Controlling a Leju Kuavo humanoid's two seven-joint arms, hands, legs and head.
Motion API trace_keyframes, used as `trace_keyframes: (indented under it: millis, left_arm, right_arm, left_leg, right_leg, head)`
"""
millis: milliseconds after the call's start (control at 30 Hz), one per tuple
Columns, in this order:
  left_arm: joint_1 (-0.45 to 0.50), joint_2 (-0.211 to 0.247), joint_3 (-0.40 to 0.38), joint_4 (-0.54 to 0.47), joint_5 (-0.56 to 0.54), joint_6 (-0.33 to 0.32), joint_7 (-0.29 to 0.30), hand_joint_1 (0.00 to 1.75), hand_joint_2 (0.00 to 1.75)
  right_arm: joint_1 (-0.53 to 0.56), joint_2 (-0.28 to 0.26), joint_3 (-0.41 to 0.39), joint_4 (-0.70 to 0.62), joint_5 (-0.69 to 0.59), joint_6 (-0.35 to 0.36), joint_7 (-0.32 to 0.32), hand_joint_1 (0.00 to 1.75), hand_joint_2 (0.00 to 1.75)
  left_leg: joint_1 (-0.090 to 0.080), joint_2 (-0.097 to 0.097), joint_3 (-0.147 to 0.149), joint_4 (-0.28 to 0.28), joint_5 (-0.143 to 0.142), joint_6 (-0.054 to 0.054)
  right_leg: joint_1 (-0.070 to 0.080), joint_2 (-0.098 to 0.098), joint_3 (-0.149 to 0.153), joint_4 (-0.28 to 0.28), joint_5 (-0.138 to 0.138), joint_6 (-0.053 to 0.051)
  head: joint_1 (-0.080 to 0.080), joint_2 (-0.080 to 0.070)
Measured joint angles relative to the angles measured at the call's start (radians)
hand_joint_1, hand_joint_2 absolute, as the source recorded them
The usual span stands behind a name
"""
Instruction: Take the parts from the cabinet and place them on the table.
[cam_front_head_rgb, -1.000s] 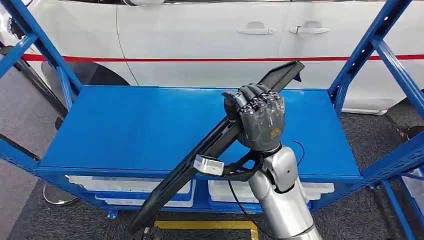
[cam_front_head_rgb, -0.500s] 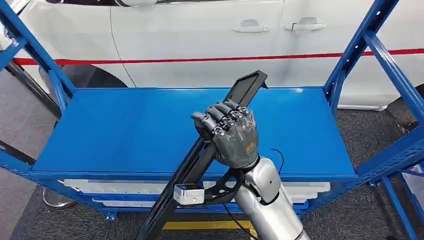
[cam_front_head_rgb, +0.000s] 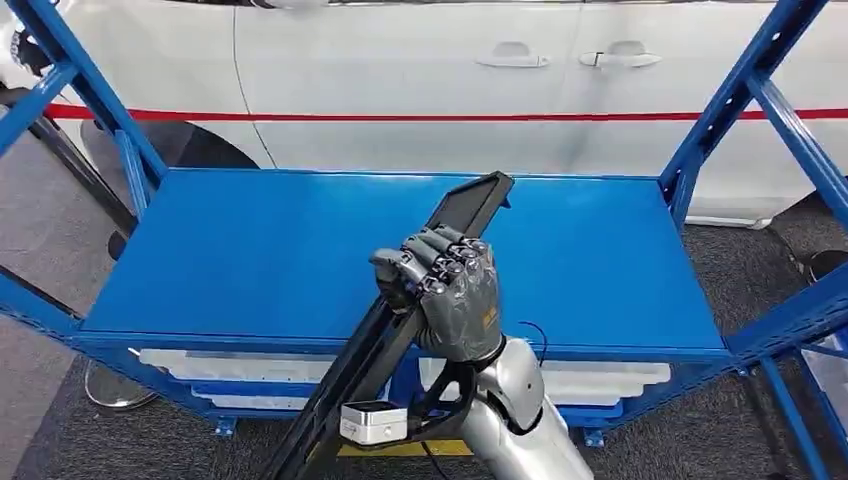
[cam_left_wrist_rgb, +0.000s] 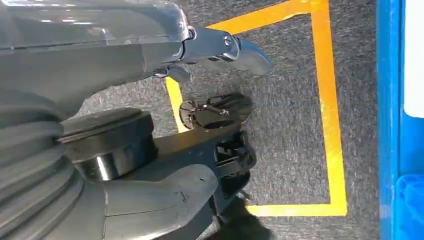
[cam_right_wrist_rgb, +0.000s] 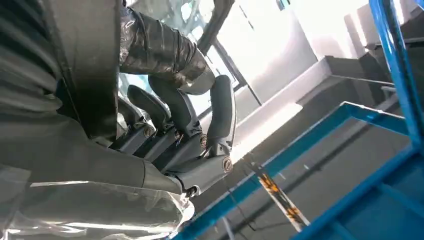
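Note:
A long black trim part (cam_front_head_rgb: 468, 206) slants across the front of the blue cabinet shelf (cam_front_head_rgb: 250, 250). Its upper end hangs over the middle of the shelf and its lower end runs down past the shelf's front edge. My right hand (cam_front_head_rgb: 445, 295) grips it nearer its upper end, fingers wrapped over the strip, and holds it clear of the shelf surface. The right wrist view shows those dark fingers (cam_right_wrist_rgb: 192, 125) curled around the part (cam_right_wrist_rgb: 85, 60). My left hand (cam_left_wrist_rgb: 220, 150) hangs low over the floor, holding nothing.
A white car (cam_front_head_rgb: 400, 70) with a red stripe stands right behind the rack. Blue slanted uprights (cam_front_head_rgb: 725, 110) frame the shelf on both sides. White bins (cam_front_head_rgb: 250, 365) sit on the level below. Yellow tape (cam_left_wrist_rgb: 325, 100) marks the grey carpet.
My right hand has drawn the black part left, lower and toward me; its upper end has come back from the shelf's rear right to the shelf's middle.

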Motion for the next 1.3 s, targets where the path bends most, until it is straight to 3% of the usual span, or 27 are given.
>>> trace_keyframes:
  millis: [33, 100, 167, 233, 300, 333, 367, 433, 467, 500, 533, 667, 700, 733, 800, 833, 867, 900, 967, 1000, 1033, 1067, 1167, 1200, 1233, 1267, 1300]
  left_arm:
    - [-0.002, 0.0, 0.002, 0.0, 0.002, -0.003, 0.0, 0.0, 1.75]
    - [-0.003, 0.0, 0.003, 0.0, 0.003, -0.006, 0.0, 0.0, 1.75]
    - [-0.003, 0.001, 0.005, 0.0, 0.003, -0.007, 0.0, 0.0, 1.75]
    - [-0.003, 0.001, 0.009, 0.0, 0.003, -0.008, 0.0, 0.0, 1.75]
    - [-0.003, 0.001, 0.012, 0.0, 0.006, -0.008, 0.0, 0.0, 1.75]
    - [-0.002, 0.001, 0.013, 0.0, 0.007, -0.008, 0.0, 0.0, 1.75]
    - [-0.001, 0.001, 0.014, 0.0, 0.011, -0.008, 0.0, 0.0, 1.75]
    - [-0.002, 0.001, 0.016, 0.0, 0.016, -0.011, 0.0, 0.0, 1.75]
    - [-0.004, 0.001, 0.017, 0.0, 0.016, -0.013, 0.0, 0.0, 1.75]
    - [-0.008, 0.0, 0.017, 0.0, 0.016, -0.014, 0.0, 0.0, 1.75]
    - [-0.012, 0.0, 0.017, 0.0, 0.016, -0.015, 0.0, 0.0, 1.75]
    - [-0.014, -0.005, 0.018, 0.0, 0.013, -0.02, 0.004, 0.0, 1.75]
    - [-0.016, -0.01, 0.018, 0.002, 0.012, -0.021, 0.005, 0.0, 1.75]
    - [-0.022, -0.012, 0.018, 0.002, 0.008, -0.024, 0.007, 0.0, 1.75]
    - [-0.03, -0.016, 0.018, 0.002, -0.001, -0.03, 0.011, 0.0, 1.75]
    - [-0.031, -0.017, 0.018, 0.002, -0.005, -0.032, 0.013, 0.0, 1.75]
    - [-0.032, -0.019, 0.018, 0.002, -0.006, -0.036, 0.015, 0.0, 1.75]
    - [-0.034, -0.019, 0.018, 0.002, -0.008, -0.039, 0.018, 0.0, 1.75]
    - [-0.041, -0.022, 0.015, 0.002, -0.016, -0.047, 0.021, 0.0, 1.75]
    - [-0.045, -0.023, 0.014, 0.002, -0.018, -0.048, 0.021, 0.0, 1.75]
    - [-0.047, -0.027, 0.013, 0.002, -0.019, -0.05, 0.024, 0.0, 1.75]
    - [-0.051, -0.028, 0.011, 0.002, -0.026, -0.053, 0.027, 0.0, 1.75]
    - [-0.056, -0.034, 0.007, 0.002, -0.037, -0.061, 0.039, 0.0, 1.75]
    - [-0.056, -0.033, 0.006, 0.002, -0.039, -0.061, 0.041, 0.0, 1.75]
    - [-0.056, -0.034, 0.004, 0.002, -0.039, -0.061, 0.042, 0.0, 1.75]
    - [-0.055, -0.034, 0.002, 0.002, -0.04, -0.061, 0.044, 0.0, 1.75]
    - [-0.056, -0.034, 0.0, 0.002, -0.041, -0.061, 0.044, 0.0, 1.75]
  right_arm:
    - [0.001, 0.0, 0.007, 0.002, 0.0, 0.0, 0.002, 1.75, 1.75]
    - [0.002, -0.001, 0.019, 0.006, 0.001, 0.0, 0.004, 1.75, 1.75]
    - [0.002, -0.001, 0.026, 0.009, 0.002, 0.0, 0.006, 1.75, 1.75]
    - [0.001, -0.001, 0.035, 0.012, 0.004, 0.0, 0.006, 1.75, 1.75]
    - [0.001, -0.001, 0.047, 0.018, 0.007, 0.0, 0.006, 1.75, 1.75]
    - [0.001, -0.002, 0.06, 0.026, 0.018, 0.0, 0.015, 1.75, 1.75]
    - [0.0, -0.006, 0.079, 0.038, 0.03, 0.0, 0.026, 1.75, 1.75]
    - [0.0, -0.013, 0.107, 0.052, 0.04, 0.0, 0.034, 1.75, 1.75]
    - [0.0, -0.014, 0.118, 0.057, 0.046, 0.0, 0.034, 1.75, 1.75]
    - [-0.001, -0.014, 0.122, 0.058, 0.05, 0.0, 0.038, 1.75, 1.75]
    - [-0.001, -0.014, 0.124, 0.058, 0.056, 0.0, 0.041, 1.75, 1.75]
    - [-0.004, -0.017, 0.115, 0.067, 0.155, 0.0, 0.083, 1.75, 1.75]
    - [-0.004, -0.017, 0.104, 0.068, 0.189, 0.0, 0.094, 1.75, 1.75]
    - [-0.007, -0.017, 0.091, 0.07, 0.218, 0.0, 0.11, 1.75, 1.75]
    - [-0.018, -0.019, 0.065, 0.076, 0.247, 0.0, 0.135, 1.75, 1.75]
    - [-0.026, -0.021, 0.055, 0.081, 0.257, 0.0, 0.148, 1.75, 1.75]
    - [-0.034, -0.024, 0.046, 0.086, 0.265, 0.0, 0.159, 1.75, 1.75]
    - [-0.043, -0.026, 0.04, 0.091, 0.268, 0.0, 0.169, 1.75, 1.75]
    - [-0.058, -0.029, 0.024, 0.101, 0.27, 0.0, 0.181, 1.75, 1.75]
    - [-0.065, -0.029, 0.018, 0.104, 0.27, 0.0, 0.183, 1.75, 1.75]
    - [-0.074, -0.028, 0.011, 0.105, 0.27, 0.0, 0.186, 1.75, 1.75]
    - [-0.082, -0.027, 0.003, 0.105, 0.275, -0.001, 0.186, 1.75, 1.75]
    - [-0.105, -0.027, -0.051, 0.112, 0.285, 0.0, 0.188, 1.75, 1.75]
    - [-0.113, -0.027, -0.07, 0.116, 0.285, 0.0, 0.188, 1.75, 1.75]
    - [-0.122, -0.025, -0.086, 0.119, 0.285, 0.0, 0.187, 1.75, 1.75]
    - [-0.13, -0.022, -0.101, 0.121, 0.286, 0.0, 0.187, 1.75, 1.75]
    - [-0.134, -0.021, -0.108, 0.122, 0.286, 0.0, 0.187, 1.75, 1.75]
  left_leg:
    - [-0.008, -0.001, -0.006, 0.008, 0.0, -0.007]
    - [-0.006, 0.0, -0.009, 0.004, 0.008, -0.019]
    - [-0.004, -0.001, -0.014, 0.005, 0.01, -0.031]
    - [0.001, -0.001, -0.036, 0.063, -0.063, -0.045]
    - [0.007, -0.001, -0.086, 0.209, -0.157, -0.056]
    - [0.008, -0.001, -0.102, 0.272, -0.188, -0.059]
    - [0.009, -0.001, -0.092, 0.286, -0.192, -0.061]
    - [0.009, -0.001, -0.018, 0.196, -0.155, -0.058]
    - [0.009, -0.001, 0.057, 0.086, -0.121, -0.053]
    - [0.008, -0.001, 0.123, -0.011, -0.109, -0.047]
    - [0.001, -0.002, 0.119, -0.02, -0.12, -0.039]
    - [-0.008, -0.003, 0.1, -0.031, -0.071, -0.009]
    - [0.002, 0.009, 0.091, -0.039, -0.048, 0.0]
    - [0.001, 0.006, 0.078, -0.043, -0.034, 0.011]
    - [-0.002, 0.007, 0.046, -0.042, -0.007, 0.016]
    - [-0.004, 0.008, 0.028, -0.041, 0.005, 0.016]
    - [-0.005, 0.01, 0.009, -0.039, 0.018, 0.015]
    - [-0.006, 0.011, -0.01, -0.036, 0.03, 0.014]
    - [-0.008, 0.012, -0.045, -0.029, 0.052, 0.01]
    - [-0.009, 0.011, -0.056, -0.024, 0.061, 0.008]
    - [-0.011, 0.01, -0.065, -0.017, 0.068, 0.003]
    - [-0.011, 0.011, -0.071, -0.015, 0.077, -0.002]
    - [-0.008, 0.01, -0.073, -0.029, 0.109, -0.02]
    - [-0.005, 0.006, -0.08, -0.024, 0.105, -0.025]
    - [-0.006, 0.002, -0.094, -0.002, 0.06, -0.03]
    - [-0.002, 0.002, -0.112, 0.06, -0.012, -0.036]
    - [0.002, 0.002, -0.127, 0.129, -0.072, -0.042]
  right_leg:
    - [0.005, 0.0, -0.003, -0.003, 0.012, 0.0]
    - [0.006, 0.002, -0.009, 0.001, 0.017, -0.006]
    - [0.001, 0.0, -0.012, -0.01, 0.033, -0.02]
    - [-0.003, -0.005, -0.027, -0.014, 0.049, -0.033]
    - [-0.003, -0.006, -0.05, -0.013, 0.065, -0.034]
    - [-0.002, -0.007, -0.064, -0.012, 0.074, -0.033]
    - [-0.002, -0.007, -0.076, -0.012, 0.083, -0.033]
    - [-0.002, -0.006, -0.095, -0.011, 0.1, -0.029]
    - [-0.002, -0.006, -0.107, -0.01, 0.11, -0.025]
    - [-0.002, -0.006, -0.114, -0.009, 0.12, -0.021]
    - [0.001, -0.008, -0.113, -0.015, 0.13, -0.013]
    - [-0.002, -0.009, -0.111, -0.037, 0.169, 0.017]
    - [-0.006, -0.003, -0.121, -0.026, 0.15, 0.02]
    - [-0.002, -0.002, -0.138, 0.013, 0.083, 0.02]
    - [-0.004, -0.001, -0.172, 0.15, -0.044, 0.023]
    - [-0.004, -0.001, -0.182, 0.217, -0.078, 0.026]
    - [-0.004, -0.001, -0.183, 0.266, -0.08, 0.027]
    - [-0.004, -0.001, -0.165, 0.274, -0.056, 0.027]
    - [-0.003, -0.001, -0.069, 0.18, 0.005, 0.02]
    - [-0.002, -0.001, -0.001, 0.097, 0.009, 0.013]
    - [0.003, -0.001, 0.068, 0.007, -0.033, 0.005]
    - [0.008, -0.001, 0.086, -0.034, -0.043, 0.003]
    - [0.014, -0.002, 0.068, -0.037, -0.018, -0.012]
    - [0.0, -0.01, 0.06, -0.048, 0.0, -0.021]
    - [0.0, -0.01, 0.048, -0.049, 0.013, -0.03]
    - [0.0, -0.01, 0.03, -0.049, 0.028, -0.036]
    - [0.0, -0.01, 0.014, -0.049, 0.041, -0.034]
  head:
    - [-0.001, 0.0]
    - [0.0, 0.0]
    - [0.0, 0.0]
    - [-0.001, 0.0]
    - [0.0, 0.0]
    - [-0.001, 0.0]
    - [-0.001, 0.0]
    - [-0.001, 0.0]
    - [-0.001, 0.0]
    - [-0.001, 0.0]
    - [0.0, 0.0]
    - [0.0, 0.0]
    - [0.0, 0.0]
    - [0.002, 0.0]
    - [0.002, 0.0]
    - [0.002, 0.0]
    - [0.002, 0.0]
    - [0.002, 0.0]
    - [0.001, 0.0]
    - [0.002, 0.0]
    - [0.001, 0.0]
    - [-0.001, 0.0]
    - [0.002, 0.0]
    - [0.002, 0.0]
    - [0.002, 0.0]
    - [-0.002, 0.0]
    - [-0.001, 0.0]
